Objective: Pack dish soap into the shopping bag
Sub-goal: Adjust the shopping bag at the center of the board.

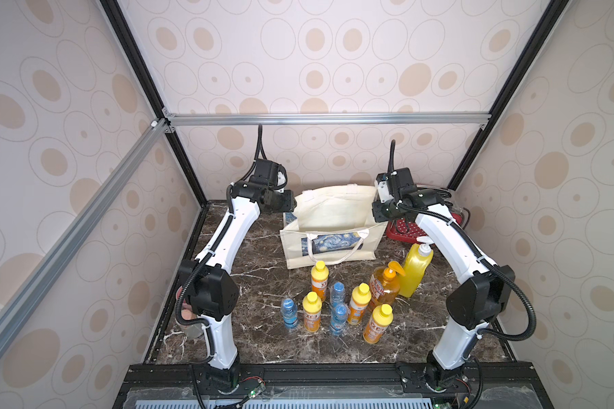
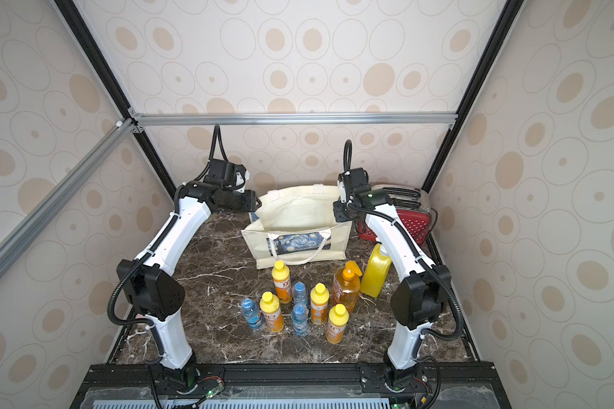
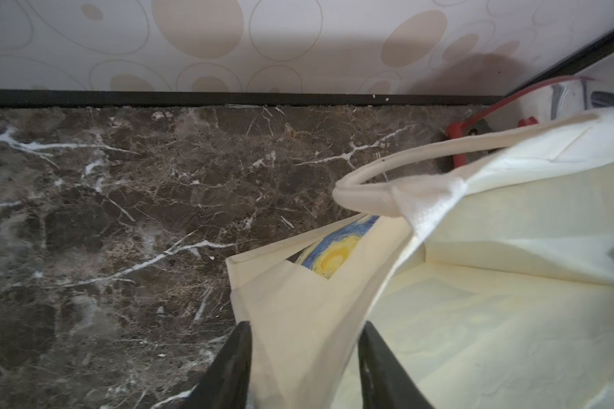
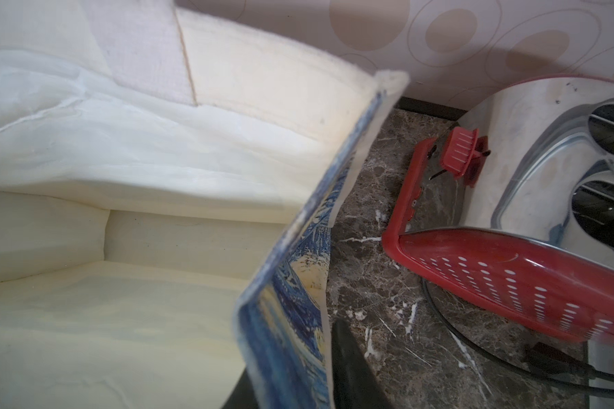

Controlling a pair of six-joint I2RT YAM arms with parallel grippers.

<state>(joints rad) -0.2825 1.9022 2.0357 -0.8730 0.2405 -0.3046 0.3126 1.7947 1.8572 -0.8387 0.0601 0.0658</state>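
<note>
One cream canvas tote bag. Before it stand four small orange yellow-capped bottles, three small clear blue-capped water bottles, one amber orange-pump bottle, one large yellow white-pump bottle. Beside it: one red dotted metal toaster.

**Colours near the pincers**

Between the black fingers of the left pincer the shopping bag is cream. Just beyond them its print swirls blue around a yellow disc. Beside the right pincer the toaster is red with white dots and a silver top. The table is brown marble with white veins. Well apart, the dish soap is yellow and orange.
</note>
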